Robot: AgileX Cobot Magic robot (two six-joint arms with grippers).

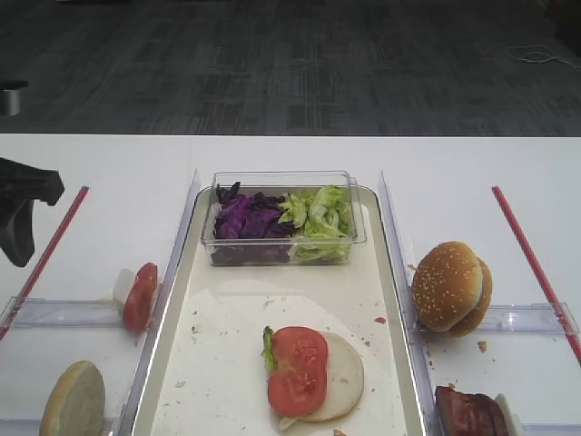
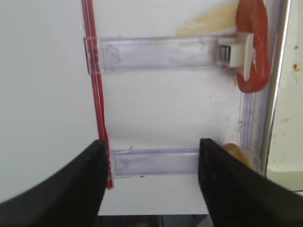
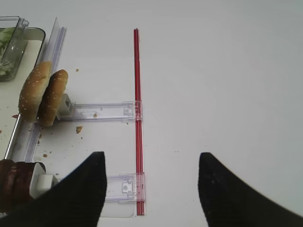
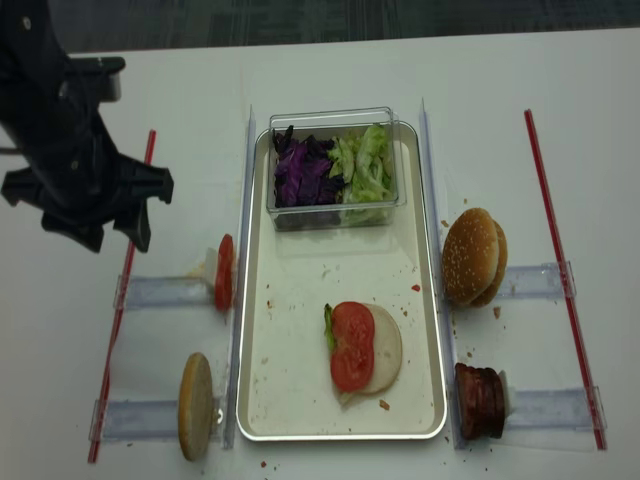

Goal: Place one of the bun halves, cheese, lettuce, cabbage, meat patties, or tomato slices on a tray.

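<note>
The silvery tray (image 1: 227, 363) (image 4: 300, 380) lies in the middle. On it a flat pale bun half (image 1: 347, 377) carries two tomato slices (image 1: 298, 368) (image 4: 352, 345). At its far end a clear tub holds cabbage (image 1: 247, 218) and lettuce (image 1: 320, 213). Another tomato slice (image 1: 140, 295) (image 2: 253, 47) and a pale bun half (image 1: 74, 400) stand left of the tray. Sesame bun halves (image 1: 451, 286) (image 3: 42, 92) and meat patties (image 1: 470, 413) (image 4: 480, 400) stand on its right. No cheese shows. My left gripper (image 2: 150, 161) (image 4: 112, 235) hangs open and empty, left of the standing tomato slice. My right gripper (image 3: 151, 170) is open and empty.
Red strips (image 1: 54, 241) (image 3: 137, 118) run along both outer sides. Clear plastic holders (image 2: 161, 52) (image 3: 99, 111) stretch from them toward the tray. Clear upright rails (image 1: 390, 218) flank the tray. Crumbs lie near the sesame buns. The table's far edge meets dark floor (image 1: 290, 73).
</note>
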